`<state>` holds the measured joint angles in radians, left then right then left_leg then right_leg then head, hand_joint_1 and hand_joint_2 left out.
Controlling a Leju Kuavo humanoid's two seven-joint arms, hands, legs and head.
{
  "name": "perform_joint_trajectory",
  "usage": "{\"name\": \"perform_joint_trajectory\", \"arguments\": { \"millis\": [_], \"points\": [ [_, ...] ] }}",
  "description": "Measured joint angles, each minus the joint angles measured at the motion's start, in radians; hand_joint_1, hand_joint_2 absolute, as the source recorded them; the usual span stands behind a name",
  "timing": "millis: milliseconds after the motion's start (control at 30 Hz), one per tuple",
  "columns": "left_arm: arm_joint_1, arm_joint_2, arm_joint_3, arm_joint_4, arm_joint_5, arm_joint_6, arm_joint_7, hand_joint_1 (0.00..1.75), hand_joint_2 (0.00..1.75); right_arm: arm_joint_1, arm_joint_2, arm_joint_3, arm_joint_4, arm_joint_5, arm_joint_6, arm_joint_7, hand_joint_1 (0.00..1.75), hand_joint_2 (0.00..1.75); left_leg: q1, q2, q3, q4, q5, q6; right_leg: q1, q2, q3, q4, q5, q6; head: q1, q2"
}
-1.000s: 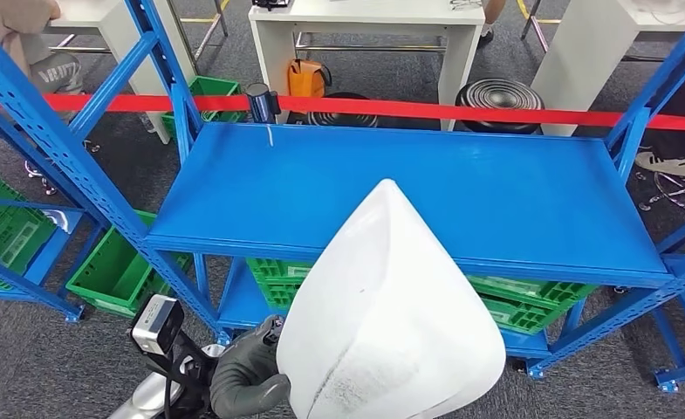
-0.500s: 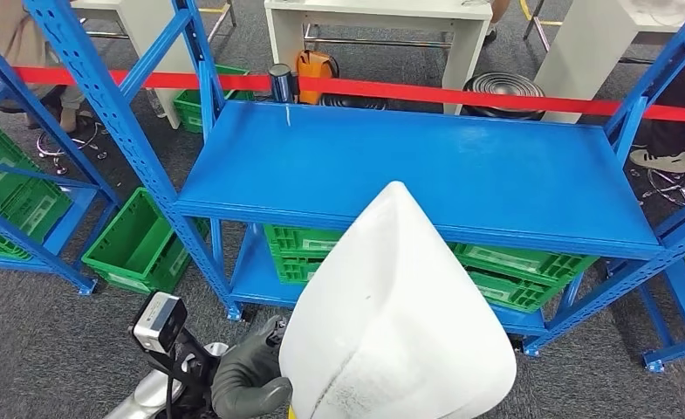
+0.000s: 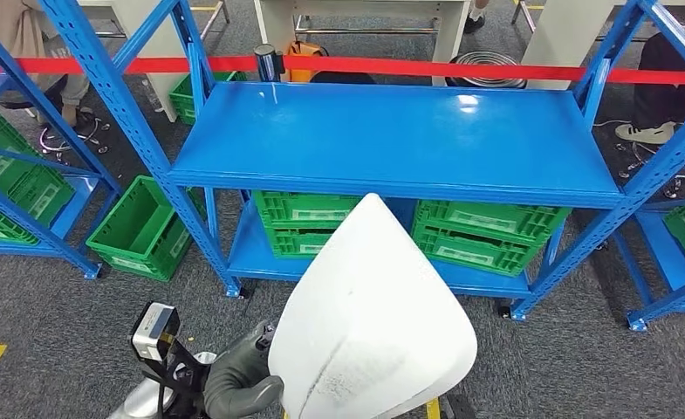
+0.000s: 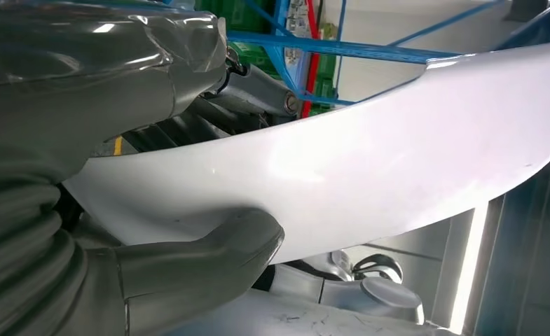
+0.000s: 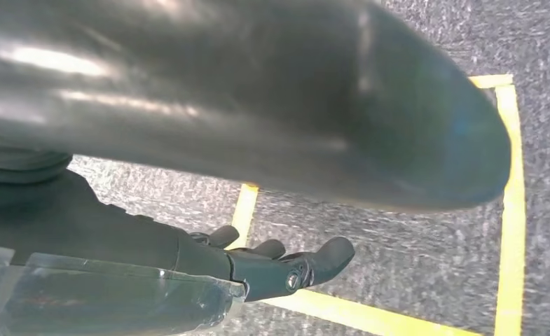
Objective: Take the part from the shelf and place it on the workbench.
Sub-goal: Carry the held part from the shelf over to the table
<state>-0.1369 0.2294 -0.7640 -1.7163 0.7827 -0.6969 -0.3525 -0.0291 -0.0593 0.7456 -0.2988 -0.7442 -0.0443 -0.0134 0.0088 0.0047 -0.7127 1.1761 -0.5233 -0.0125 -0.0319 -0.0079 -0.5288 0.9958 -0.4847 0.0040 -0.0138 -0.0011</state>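
A large white curved part (image 3: 369, 323) with a pointed tip sits low in the head view, in front of the blue shelf (image 3: 400, 140). My left hand (image 3: 238, 384) grips its near left edge. In the left wrist view the thick grey thumb (image 4: 202, 259) presses under the white part (image 4: 370, 168) and the fingers (image 4: 244, 91) lie over it. My right hand (image 5: 279, 266) hangs over grey carpet in the right wrist view, fingers stretched out and holding nothing.
The blue shelf's middle board is bare; green crates (image 3: 487, 231) sit on the board below and another green crate (image 3: 138, 231) on the floor to the left. A red barrier tape (image 3: 426, 68) runs behind. A person (image 3: 24, 35) sits at far left. Yellow floor lines (image 5: 510, 210) mark the carpet.
The whole scene has shifted: the shelf now lies farther away and higher in the picture, so the camera has backed off. The white part stays in my left hand.
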Motion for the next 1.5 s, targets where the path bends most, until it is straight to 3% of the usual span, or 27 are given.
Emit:
{"name": "perform_joint_trajectory", "arguments": {
  "millis": [33, 100, 167, 233, 300, 367, 400, 500, 533, 567, 600, 633, 667, 700, 767, 800, 867, 933, 1033, 1067, 1133, 1200, 1267, 1300, 1400, 1433, 1500],
  "points": [
    [0.0, 0.001, 0.002, 0.002, 0.0, 0.0, 0.005, 1.75, 1.75, -0.003, 0.0, 0.001, 0.0, 0.0, 0.0, 0.006, 0.0, 0.0, 0.002, -0.001, -0.007, 0.064, -0.031, -0.004, 0.002, 0.0, -0.015, 0.001, 0.013, 0.0, 0.0, 0.0],
    [-0.002, 0.001, 0.003, 0.009, 0.002, 0.0, 0.018, 1.75, 1.75, -0.007, -0.002, 0.005, 0.0, -0.001, 0.0, 0.019, 0.0, 0.0, 0.003, -0.001, 0.014, 0.116, -0.024, -0.004, 0.004, 0.0, -0.045, 0.002, 0.037, 0.002, 0.0, 0.0],
    [-0.007, 0.001, 0.004, 0.014, 0.005, 0.0, 0.026, 1.75, 1.75, -0.012, -0.003, 0.006, 0.0, -0.002, 0.001, 0.025, 0.0, 0.0, 0.002, -0.002, 0.105, 0.024, 0.022, 0.008, 0.007, 0.001, -0.07, 0.002, 0.059, 0.005, -0.001, 0.0],
    [-0.015, 0.001, 0.004, 0.016, 0.007, -0.001, 0.028, 1.75, 1.75, -0.016, -0.004, 0.007, -0.001, -0.005, 0.001, 0.028, 0.0, 0.0, -0.004, -0.005, 0.214, -0.126, 0.018, 0.024, 0.01, 0.002, -0.085, 0.001, 0.08, 0.014, 0.001, 0.0],
    [-0.023, 0.0, 0.004, 0.019, 0.011, -0.006, 0.03, 1.75, 1.75, -0.019, -0.002, 0.007, -0.001, -0.015, -0.01, 0.027, 0.0, 0.0, -0.013, -0.007, 0.253, -0.198, -0.001, 0.039, 0.007, 0.001, -0.091, -0.003, 0.099, 0.028, 0.0, 0.0],
    [-0.03, -0.001, 0.003, 0.026, 0.014, -0.013, 0.033, 1.75, 1.75, -0.019, 0.003, 0.007, 0.0, -0.03, -0.028, 0.022, 0.0, 0.0, -0.018, -0.004, 0.24, -0.212, 0.022, 0.054, 0.005, 0.001, -0.097, -0.008, 0.112, 0.039, -0.002, 0.0],
    [-0.036, -0.002, 0.001, 0.031, 0.015, -0.017, 0.034, 1.75, 1.75, -0.019, 0.006, 0.007, 0.001, -0.036, -0.034, 0.019, 0.0, 0.0, -0.017, -0.002, 0.231, -0.221, 0.039, 0.063, 0.006, 0.002, -0.106, 0.003, 0.098, 0.038, -0.001, 0.0],
    [-0.048, -0.011, -0.004, 0.049, 0.019, -0.026, 0.039, 1.75, 1.75, -0.018, 0.008, 0.006, 0.006, -0.053, -0.044, 0.01, 0.0, 0.0, -0.014, 0.0, 0.188, -0.234, 0.089, 0.078, 0.009, 0.005, -0.154, 0.141, -0.029, 0.015, 0.005, 0.0],
    [-0.05, -0.014, -0.005, 0.055, 0.02, -0.029, 0.042, 1.75, 1.75, -0.018, 0.008, 0.004, 0.008, -0.059, -0.047, 0.007, 0.0, 0.0, -0.015, 0.001, 0.171, -0.233, 0.103, 0.077, 0.008, 0.005, -0.167, 0.207, -0.062, 0.015, 0.006, 0.0],
    [-0.051, -0.017, -0.007, 0.061, 0.021, -0.032, 0.046, 1.75, 1.75, -0.018, 0.007, 0.002, 0.011, -0.065, -0.049, 0.004, 0.0, 0.0, -0.016, 0.001, 0.152, -0.23, 0.117, 0.076, 0.008, 0.005, -0.172, 0.259, -0.072, 0.022, 0.006, 0.0],
    [-0.054, -0.019, -0.008, 0.066, 0.023, -0.036, 0.052, 1.75, 1.75, -0.018, 0.007, -0.002, 0.013, -0.073, -0.051, -0.001, 0.0, 0.0, -0.016, 0.002, 0.131, -0.225, 0.131, 0.073, 0.007, 0.005, -0.164, 0.286, -0.06, 0.034, 0.006, 0.0],
    [-0.056, -0.02, -0.01, 0.071, 0.026, -0.039, 0.058, 1.75, 1.75, -0.018, 0.007, -0.007, 0.016, -0.081, -0.052, -0.007, 0.0, 0.0, -0.016, 0.002, 0.109, -0.219, 0.143, 0.07, 0.006, 0.005, -0.139, 0.279, -0.036, 0.048, 0.006, 0.0],
    [-0.06, -0.022, -0.012, 0.075, 0.028, -0.042, 0.065, 1.75, 1.75, -0.017, 0.007, -0.012, 0.017, -0.088, -0.052, -0.013, 0.0, 0.0, -0.015, 0.003, 0.088, -0.21, 0.153, 0.065, 0.004, 0.005, -0.098, 0.238, -0.014, 0.058, 0.006, 0.0],
    [-0.064, -0.023, -0.015, 0.078, 0.03, -0.046, 0.071, 1.75, 1.75, -0.018, 0.008, -0.017, 0.018, -0.094, -0.053, -0.02, 0.0, 0.0, -0.016, 0.003, 0.068, -0.198, 0.161, 0.06, 0.004, 0.005, -0.042, 0.169, -0.013, 0.061, 0.007, 0.0],
    [-0.073, -0.025, -0.02, 0.081, 0.033, -0.051, 0.079, 1.75, 1.75, -0.017, 0.012, -0.025, 0.021, -0.1, -0.052, -0.029, 0.0, 0.0, -0.019, 0.004, 0.042, -0.177, 0.175, 0.049, 0.007, 0.006, 0.042, 0.04, -0.048, 0.048, 0.004, 0.0],
    [-0.076, -0.026, -0.021, 0.081, 0.034, -0.055, 0.082, 1.75, 1.75, -0.015, 0.014, -0.028, 0.023, -0.102, -0.051, -0.032, 0.0, 0.0, -0.019, 0.005, 0.035, -0.172, 0.183, 0.044, 0.01, 0.007, 0.058, 0.007, -0.066, 0.038, 0.003, 0.0],
    [-0.079, -0.025, -0.025, 0.082, 0.034, -0.059, 0.084, 1.75, 1.75, -0.006, 0.02, -0.032, 0.028, -0.104, -0.048, -0.036, 0.0, 0.0, -0.015, 0.005, 0.029, -0.172, 0.196, 0.036, 0.01, 0.005, 0.047, 0.001, -0.059, 0.021, 0.002, 0.0],
    [-0.078, -0.023, -0.029, 0.084, 0.034, -0.06, 0.086, 1.75, 1.75, 0.001, 0.024, -0.034, 0.034, -0.104, -0.046, -0.04, 0.0, 0.0, -0.009, 0.002, 0.017, -0.14, 0.147, 0.024, 0.007, 0.002, 0.03, 0.002, -0.037, 0.005, 0.0, 0.0],
    [-0.079, -0.019, -0.032, 0.084, 0.034, -0.06, 0.088, 1.75, 1.75, 0.003, 0.028, -0.036, 0.04, -0.103, -0.045, -0.042, 0.0, 0.0, -0.003, 0.0, -0.014, 0.036, -0.01, 0.006, 0.01, 0.002, -0.008, 0.004, 0.0, -0.004, -0.002, 0.0],
    [-0.079, -0.019, -0.033, 0.084, 0.034, -0.06, 0.089, 1.75, 1.75, 0.003, 0.03, -0.036, 0.041, -0.103, -0.045, -0.042, 0.0, 0.0, -0.003, 0.0, -0.018, 0.092, -0.032, 0.005, 0.012, 0.001, -0.022, 0.006, 0.011, -0.004, -0.002, 0.0],
    [-0.079, -0.018, -0.035, 0.084, 0.034, -0.06, 0.089, 1.75, 1.75, 0.004, 0.031, -0.037, 0.044, -0.103, -0.045, -0.042, 0.0, 0.0, -0.005, -0.001, 0.019, 0.113, -0.013, 0.014, 0.019, 0.001, -0.05, 0.009, 0.031, -0.004, -0.002, 0.0],
    [-0.082, -0.018, -0.036, 0.084, 0.034, -0.057, 0.091, 1.75, 1.75, 0.003, 0.036, -0.037, 0.047, -0.102, -0.044, -0.043, 0.0, 0.0, -0.014, -0.004, 0.121, -0.005, 0.02, 0.045, 0.024, 0.002, -0.071, 0.009, 0.05, -0.004, -0.002, 0.0],
    [-0.086, -0.017, -0.036, 0.081, 0.034, -0.052, 0.094, 1.75, 1.75, 0.0, 0.044, -0.037, 0.049, -0.1, -0.041, -0.044, 0.0, 0.0, -0.027, -0.005, 0.217, -0.147, 0.008, 0.075, 0.023, 0.002, -0.081, 0.007, 0.068, 0.005, 0.001, 0.0],
    [-0.089, -0.017, -0.036, 0.08, 0.034, -0.048, 0.096, 1.75, 1.75, -0.002, 0.049, -0.037, 0.05, -0.1, -0.039, -0.045, 0.0, 0.0, -0.035, -0.006, 0.238, -0.185, -0.001, 0.082, 0.016, 0.002, -0.084, 0.005, 0.077, 0.013, 0.002, 0.0],
    [-0.091, -0.014, -0.033, 0.076, 0.033, -0.039, 0.1, 1.75, 1.75, -0.009, 0.057, -0.037, 0.051, -0.097, -0.037, -0.045, 0.0, 0.0, -0.044, -0.004, 0.242, -0.232, 0.038, 0.09, 0.007, 0.003, -0.094, -0.002, 0.092, 0.03, -0.003, 0.0],
    [-0.092, -0.014, -0.031, 0.075, 0.033, -0.038, 0.1, 1.75, 1.75, -0.01, 0.059, -0.037, 0.051, -0.095, -0.037, -0.043, 0.0, 0.0, -0.041, -0.002, 0.238, -0.247, 0.058, 0.096, 0.01, 0.004, -0.102, 0.011, 0.074, 0.027, -0.002, 0.0],
    [-0.092, -0.016, -0.029, 0.075, 0.034, -0.038, 0.101, 1.75, 1.75, -0.014, 0.056, -0.037, 0.051, -0.092, -0.038, -0.042, 0.0, 0.0, -0.034, 0.0, 0.217, -0.261, 0.091, 0.098, 0.01, 0.006, -0.132, 0.091, -0.003, 0.018, 0.001, 0.0]
  ]
}}
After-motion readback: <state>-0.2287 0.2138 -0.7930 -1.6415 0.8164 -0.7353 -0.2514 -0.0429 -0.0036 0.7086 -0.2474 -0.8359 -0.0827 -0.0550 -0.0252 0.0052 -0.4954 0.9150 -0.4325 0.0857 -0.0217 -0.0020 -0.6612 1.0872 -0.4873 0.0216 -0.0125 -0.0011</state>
